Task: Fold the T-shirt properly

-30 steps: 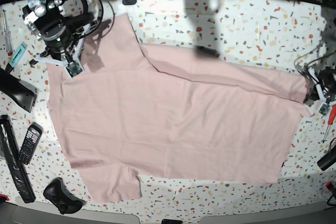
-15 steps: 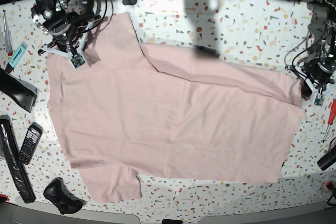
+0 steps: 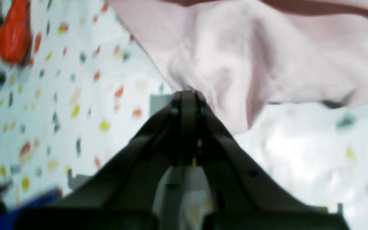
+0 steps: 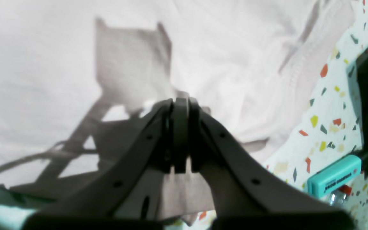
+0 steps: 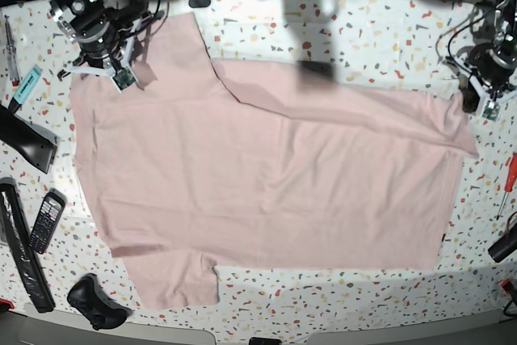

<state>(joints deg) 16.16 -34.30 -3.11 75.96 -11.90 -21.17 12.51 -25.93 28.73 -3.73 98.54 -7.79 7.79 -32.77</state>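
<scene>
lying flat on speckled terrazzo table [image 5: 355,30], pink t-shirt [image 5: 266,175], left claw [image 3: 186,93] + right claw [image 4: 180,99] both pinching its edges

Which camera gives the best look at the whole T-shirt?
The base view: the T-shirt lies spread out, outline visible. The left wrist view shows only a blurred, bunched edge; the right wrist view shows plain fabric and a hem.
</scene>
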